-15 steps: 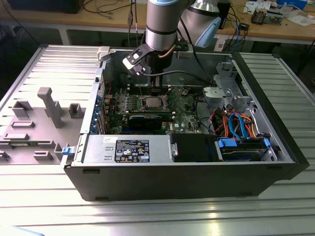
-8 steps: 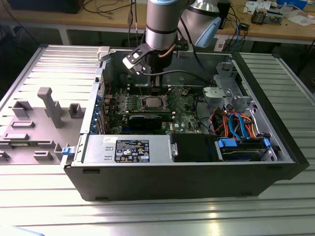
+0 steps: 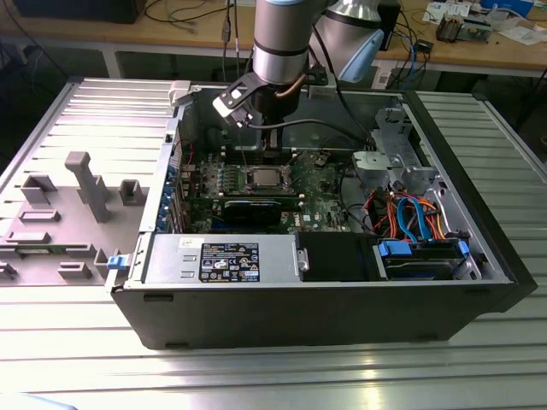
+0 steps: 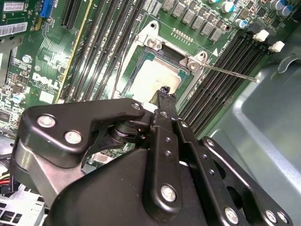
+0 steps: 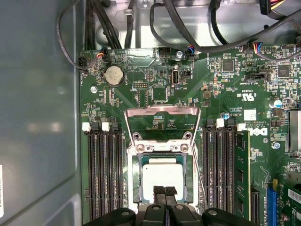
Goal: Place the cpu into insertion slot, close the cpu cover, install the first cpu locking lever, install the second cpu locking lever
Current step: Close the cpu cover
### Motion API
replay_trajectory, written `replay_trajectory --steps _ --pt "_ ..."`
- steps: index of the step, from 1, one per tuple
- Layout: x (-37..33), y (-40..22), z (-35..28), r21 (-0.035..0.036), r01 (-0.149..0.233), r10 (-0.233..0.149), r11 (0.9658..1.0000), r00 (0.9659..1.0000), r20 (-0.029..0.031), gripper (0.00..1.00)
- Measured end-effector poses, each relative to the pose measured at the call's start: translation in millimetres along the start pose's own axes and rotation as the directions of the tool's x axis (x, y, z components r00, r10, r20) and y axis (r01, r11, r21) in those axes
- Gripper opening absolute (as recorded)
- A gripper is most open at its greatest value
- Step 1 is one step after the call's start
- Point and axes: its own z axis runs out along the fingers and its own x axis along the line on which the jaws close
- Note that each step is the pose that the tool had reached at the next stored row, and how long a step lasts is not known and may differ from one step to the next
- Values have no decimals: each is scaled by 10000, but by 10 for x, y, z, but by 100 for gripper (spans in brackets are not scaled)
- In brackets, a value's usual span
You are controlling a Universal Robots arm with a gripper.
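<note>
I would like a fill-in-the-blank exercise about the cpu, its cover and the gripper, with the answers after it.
1. The cpu lies ___ the slot.
2. The cover is ___, not shut.
3. The gripper is over the silver ___.
4. The board is ___ in colour.
Answers: in; open; cpu; green.

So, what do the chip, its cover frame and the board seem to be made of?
The chip: metal top, it seems, dull pale silver with a soft sheen. The cover frame: thin bare metal, bright silver edges. The board: probably fibreglass laminate under a glossy green coat, with fine traces.
</note>
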Motion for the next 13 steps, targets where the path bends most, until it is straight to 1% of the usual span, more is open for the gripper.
replay_trajectory --steps 6,13 --pt "0 0 -5 1 1 -1 10000 10000 -54 11" --pt "0 0 -12 2 2 -2 10000 10000 -97 11"
